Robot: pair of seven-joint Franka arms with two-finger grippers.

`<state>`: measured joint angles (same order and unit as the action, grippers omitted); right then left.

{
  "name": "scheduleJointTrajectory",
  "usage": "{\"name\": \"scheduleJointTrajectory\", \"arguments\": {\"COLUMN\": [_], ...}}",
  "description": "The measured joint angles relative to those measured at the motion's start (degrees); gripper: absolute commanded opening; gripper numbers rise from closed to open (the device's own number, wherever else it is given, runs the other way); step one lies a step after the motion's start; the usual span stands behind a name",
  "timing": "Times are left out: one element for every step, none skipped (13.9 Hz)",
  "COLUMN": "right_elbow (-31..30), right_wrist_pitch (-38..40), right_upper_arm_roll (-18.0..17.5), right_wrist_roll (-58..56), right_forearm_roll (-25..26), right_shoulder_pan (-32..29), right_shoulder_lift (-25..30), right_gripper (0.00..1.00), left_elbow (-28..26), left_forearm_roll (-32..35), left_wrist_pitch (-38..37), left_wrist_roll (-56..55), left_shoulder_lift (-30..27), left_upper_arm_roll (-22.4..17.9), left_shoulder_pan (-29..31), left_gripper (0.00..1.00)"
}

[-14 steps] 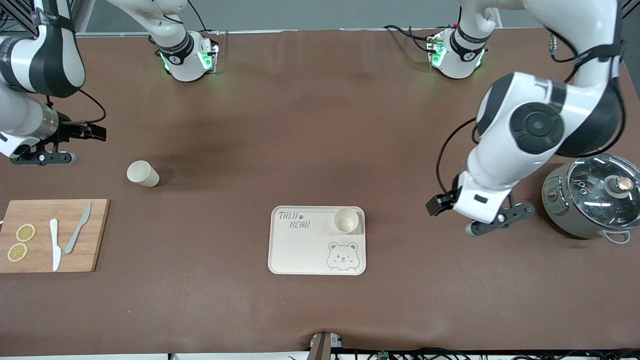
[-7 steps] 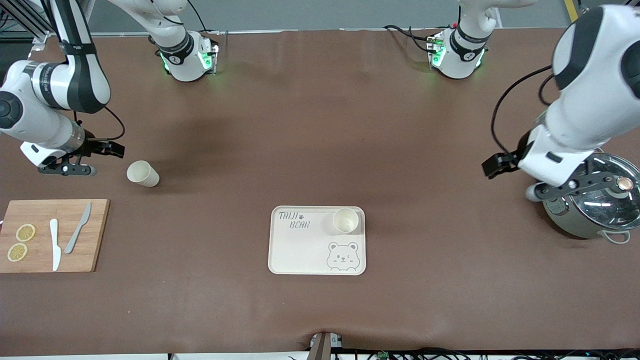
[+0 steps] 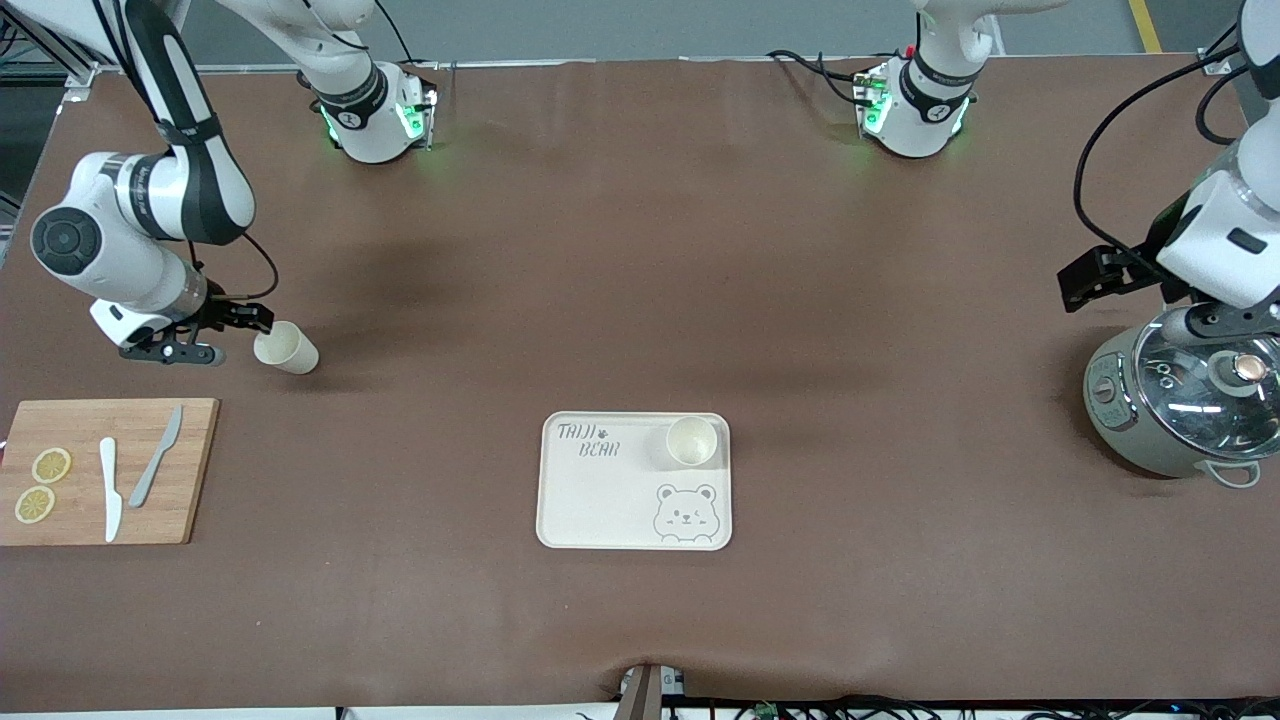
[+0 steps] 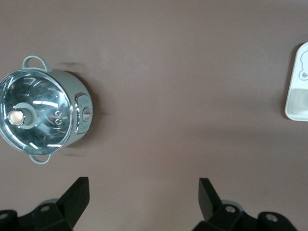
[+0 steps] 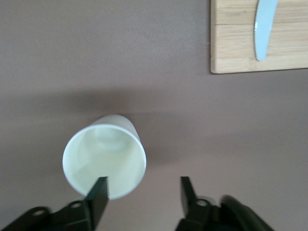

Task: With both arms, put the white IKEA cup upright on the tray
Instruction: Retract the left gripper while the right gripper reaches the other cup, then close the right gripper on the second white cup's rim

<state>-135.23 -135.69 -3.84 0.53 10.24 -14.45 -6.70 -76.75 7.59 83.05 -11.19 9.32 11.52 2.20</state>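
Note:
One white cup (image 3: 286, 348) lies on its side on the brown table, toward the right arm's end, with its mouth facing my right gripper (image 3: 205, 351). That gripper is open and low beside the cup's mouth. In the right wrist view the cup (image 5: 104, 161) shows its inside, and one finger overlaps its rim while the gripper (image 5: 143, 193) holds nothing. The cream tray (image 3: 600, 500) has a round recess and no cup on it. My left gripper (image 3: 1205, 322) is open and empty, up over the pot's edge; it is also in the left wrist view (image 4: 143, 197).
A wooden cutting board (image 3: 80, 425) with two knives and lemon slices lies nearer the camera than the lying cup; it also shows in the right wrist view (image 5: 260, 48). A grey pot with a glass lid (image 3: 1185, 405) stands at the left arm's end and shows in the left wrist view (image 4: 43, 115).
My right gripper has moved in toward the lying cup's mouth. My left arm has pulled away from the tray to over the pot. The cup stays put.

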Motion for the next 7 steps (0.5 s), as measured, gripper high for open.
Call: {"name": "scheduleJointTrajectory", "arguments": {"right_elbow": [0.0, 0.0, 0.0, 0.0, -0.1, -0.1, -0.1], "right_wrist_pitch": [-1.5, -2.8, -3.7, -4.6, -5.5, -6.2, -6.5], "right_upper_arm_roll": [0.0, 0.0, 0.0, 0.1, 0.1, 0.1, 0.1], "right_wrist_roll": [0.2, 0.4, 0.6, 0.7, 0.8, 0.9, 1.0], "right_forearm_roll": [0.0, 0.0, 0.0, 0.0, 0.0, 0.0, 0.0], "right_shoulder_pan": [0.0, 0.0, -0.1, -0.1, -0.1, -0.3, -0.4], "right_shoulder_lift": [-1.1, -2.0, -2.7, -3.3, -3.7, -4.2, -4.5], "right_gripper": [0.57, 0.54, 0.43, 0.32, 0.23, 0.12, 0.00], "left_elbow": [0.0, 0.0, 0.0, 0.0, -0.1, -0.1, -0.1], "left_forearm_roll": [0.0, 0.0, 0.0, 0.0, 0.0, 0.0, 0.0], "left_wrist_pitch": [-0.6, -1.2, -1.6, -2.1, -2.5, -2.7, -2.8], "left_wrist_roll": [0.1, 0.1, 0.1, 0.1, 0.1, 0.1, 0.1], "left_shoulder_lift": [-0.3, -0.5, -0.8, -1.0, -1.4, -1.7, -2.0], "left_upper_arm_roll": [0.0, 0.0, 0.0, 0.0, 0.0, 0.0, 0.0], "left_shoulder_pan": [0.2, 0.3, 0.3, 0.3, 0.3, 0.3, 0.3], "left_gripper": [1.00, 1.00, 1.00, 1.00, 1.00, 1.00, 1.00]}}
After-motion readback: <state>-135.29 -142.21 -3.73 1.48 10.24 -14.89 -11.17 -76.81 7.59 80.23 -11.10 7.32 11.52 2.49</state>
